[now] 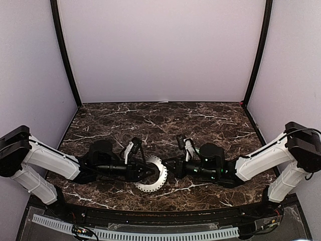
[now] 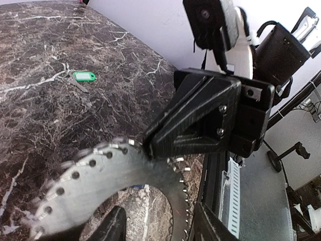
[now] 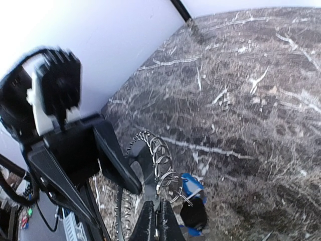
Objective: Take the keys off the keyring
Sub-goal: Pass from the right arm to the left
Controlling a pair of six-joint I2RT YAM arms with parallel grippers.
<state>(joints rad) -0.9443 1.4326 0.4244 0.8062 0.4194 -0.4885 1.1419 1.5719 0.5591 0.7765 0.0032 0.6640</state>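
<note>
The keyring (image 1: 156,176) is a grey toothed ring, raised between both arms; in the left wrist view it is blurred (image 2: 90,181). My left gripper (image 1: 145,171) is open and straddles its band, one finger (image 2: 111,227) in the centre hole, the other (image 2: 213,226) outside the teeth. My right gripper (image 3: 159,207) is shut on the ring's rim (image 3: 150,160), beside several small wire loops (image 3: 168,175). Blue keys (image 3: 192,186) hang from the loops, next to a black tag (image 3: 193,213). A green key (image 2: 84,76) tag lies apart on the marble.
The marble table (image 1: 160,125) ends at white walls behind and at both sides, with black posts (image 1: 65,55) in the corners. A white perforated strip (image 1: 135,234) runs along the near edge below the arm bases.
</note>
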